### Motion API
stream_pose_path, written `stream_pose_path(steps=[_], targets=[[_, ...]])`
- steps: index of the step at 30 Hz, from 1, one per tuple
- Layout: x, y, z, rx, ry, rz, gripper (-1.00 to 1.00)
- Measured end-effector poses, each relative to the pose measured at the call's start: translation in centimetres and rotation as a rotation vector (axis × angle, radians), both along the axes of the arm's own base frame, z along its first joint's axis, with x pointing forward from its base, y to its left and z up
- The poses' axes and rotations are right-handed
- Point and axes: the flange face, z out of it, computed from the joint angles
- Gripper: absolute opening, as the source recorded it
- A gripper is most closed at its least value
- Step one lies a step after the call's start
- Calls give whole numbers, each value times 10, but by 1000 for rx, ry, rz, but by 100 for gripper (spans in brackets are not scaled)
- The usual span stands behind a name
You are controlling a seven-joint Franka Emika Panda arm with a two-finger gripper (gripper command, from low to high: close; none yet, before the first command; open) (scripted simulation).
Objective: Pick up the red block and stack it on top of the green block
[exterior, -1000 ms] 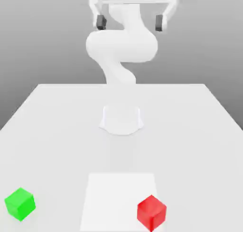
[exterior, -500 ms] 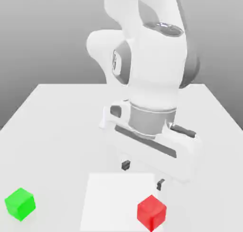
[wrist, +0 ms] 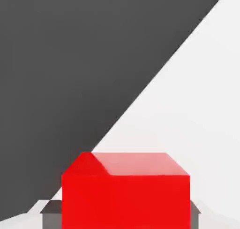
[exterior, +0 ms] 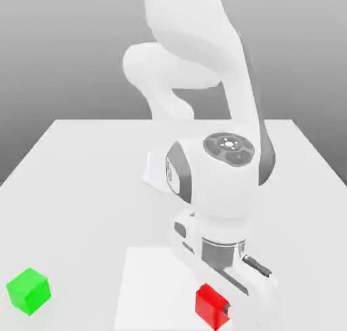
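Hand clamped shut on small glossy red cube, dark fingers pressed against its two sides. Farther left in exterior view, small glossy green cube sat alone, well apart, on plain white counter. Grasp apparently made; lifting, carrying across and stacking still left.

The red block is a glossy cube sitting flat on the table, squarely between the closed jaws, a dark finger pad pressed on each of two opposite faces. The green block, a same-sized cube, rests flat well apart from the jaws, towards the exterior view's left.
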Motion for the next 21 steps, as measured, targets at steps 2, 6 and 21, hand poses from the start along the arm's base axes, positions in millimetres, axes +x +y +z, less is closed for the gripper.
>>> stream_pose_path(steps=[2, 6, 21], targets=[[1, 0, 22, 0, -1, -1, -100], [7, -48, 53, -7, 5, -88, -100], [-37, -328, 34, -1, 3, -607, 100]])
